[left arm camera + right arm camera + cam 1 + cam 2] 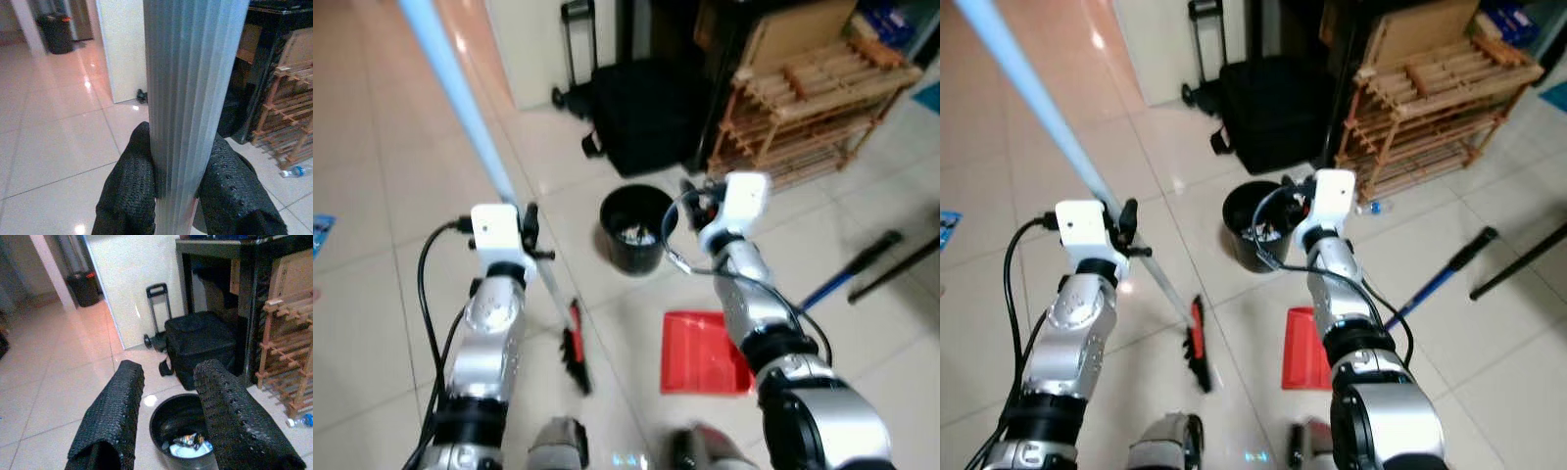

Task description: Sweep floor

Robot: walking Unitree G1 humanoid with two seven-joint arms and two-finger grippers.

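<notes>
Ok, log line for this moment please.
left gripper: shut on broom handle | right gripper: open, short of bin | dustpan: on floor

Our left gripper [177, 183] clamped on pale blue ribbed broom handle [190, 98], black textured fingers [128, 188] either side, tiled floor [54, 142] behind, wooden rack [288, 122] w/ plastic bottle [294, 171] beside it, dark bin [56, 32] far back.

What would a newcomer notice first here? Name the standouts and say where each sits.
The pale blue broom handle slants across the scene, clamped in the left gripper, its red and black head resting on the tiled floor. Beside it lies a red dustpan, in front of a black bin holding some rubbish. The right gripper hovers open short of that bin.
</notes>
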